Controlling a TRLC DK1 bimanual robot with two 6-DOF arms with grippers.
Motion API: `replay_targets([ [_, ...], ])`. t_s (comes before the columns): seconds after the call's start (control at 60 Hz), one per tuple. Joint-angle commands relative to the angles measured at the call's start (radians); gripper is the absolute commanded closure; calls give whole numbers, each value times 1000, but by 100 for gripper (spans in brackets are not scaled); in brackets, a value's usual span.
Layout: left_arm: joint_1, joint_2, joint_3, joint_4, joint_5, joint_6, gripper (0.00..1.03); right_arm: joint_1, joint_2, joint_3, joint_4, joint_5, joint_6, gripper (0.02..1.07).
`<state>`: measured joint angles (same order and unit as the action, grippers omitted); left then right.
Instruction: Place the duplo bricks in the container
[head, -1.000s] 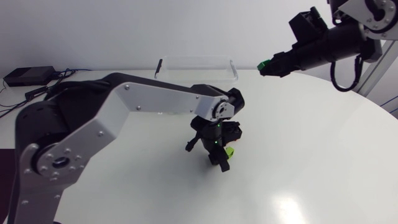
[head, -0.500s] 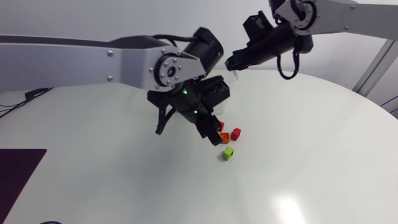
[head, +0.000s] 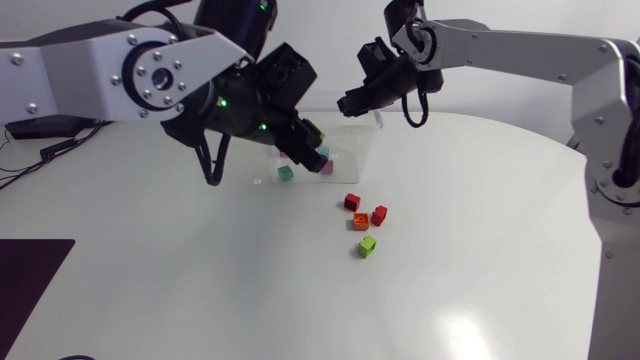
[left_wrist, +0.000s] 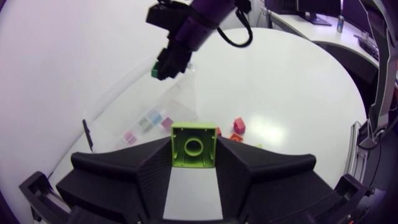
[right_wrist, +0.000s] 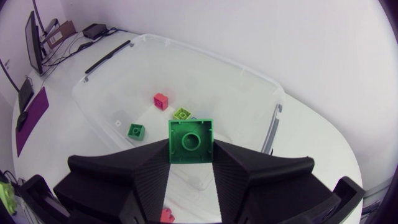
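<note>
– Two bricks in hand, one per arm. Right gripper (right_wrist: 190, 154) clamps green brick (right_wrist: 190, 140) from both sides and hangs above container (right_wrist: 205, 68), bare floor below. Left gripper (left_wrist: 193, 157) pinches lime brick (left_wrist: 193, 144) the same way, container ahead of it. Best way to finish the drop?

– Release right first. Judged safest: lower toward the middle of the floor, well off the walls, open slowly, lift straight up before swinging away. Keep left waiting toward the container's 9 o'clock end in head view; little room between the two arms there, hence risk of a knock. Left's place inside or outside the rim line: cannot tell. Then same routine for lime.

– Count?

– Held: two, as noted. Grippers: two, both occupied. Inside container, right wrist view: four. Pink brick (right_wrist: 161, 101), yellow-green brick (right_wrist: 182, 114), small green brick (right_wrist: 135, 130), plus blue brick (right_wrist: 166, 216) partly hidden behind the held green one; one more inside, a second pink brick, in head view. Loose on table (head: 480, 250), head view, at 5 o'clock of container: four. First red brick (head: 352, 202); second red brick (head: 379, 214) at its 4 o'clock; orange brick (head: 361, 221) at 5 o'clock of the first red; loose lime brick (head: 367, 245) at 6 o'clock of the orange, apart from it. Containers: one. Bricks seen in all: eleven. Remaining to place, by estimate: six.
</note>
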<state>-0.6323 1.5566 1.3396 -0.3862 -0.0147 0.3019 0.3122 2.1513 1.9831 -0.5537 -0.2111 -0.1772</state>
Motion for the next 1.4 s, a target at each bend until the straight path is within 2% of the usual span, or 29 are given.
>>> replay_targets([
  [0.0, 39, -26, -23, 70, -14, -47, 90, 10, 59, 63, -26, 16, 22, 39],
  [0.05, 60, -20, -23, 119, -16, -57, 90, 15, 61, 72, -35, 29, 19, 12],
  [0.067, 68, -15, -22, 138, -14, -61, 90, 18, 59, 72, -37, 33, 18, 7],
  [0.083, 72, -10, -22, 153, -14, -66, 90, 18, 55, 71, -38, 35, 18, 6],
  [0.217, 120, 102, 29, 244, -14, -81, 90, 18, -24, 14, -41, 38, 13, 6],
  [0.35, 152, 238, 135, 262, -14, -110, 90, 22, -153, -121, -40, 36, -13, 6],
  [0.667, 210, 540, 448, 239, -16, -156, 90, 82, -530, -650, -28, 38, -67, 7],
  [0.917, 255, 749, 779, 89, -34, -187, 89, 119, -631, -958, 46, 45, -76, 7],
  [1.167, 266, 928, 1084, -49, -56, -207, 88, 136, -551, -1078, 146, 59, -76, 7],
  [1.233, 267, 987, 1185, -103, -57, -215, 77, 137, -522, -1084, 166, 61, -79, 7],
  [1.317, 269, 1105, 1406, -249, -56, -225, 49, 145, -482, -1084, 182, 65, -81, 10],
  [1.383, 266, 1251, 1712, -414, -56, -230, 24, 148, -449, -1081, 201, 70, -84, 10],
])
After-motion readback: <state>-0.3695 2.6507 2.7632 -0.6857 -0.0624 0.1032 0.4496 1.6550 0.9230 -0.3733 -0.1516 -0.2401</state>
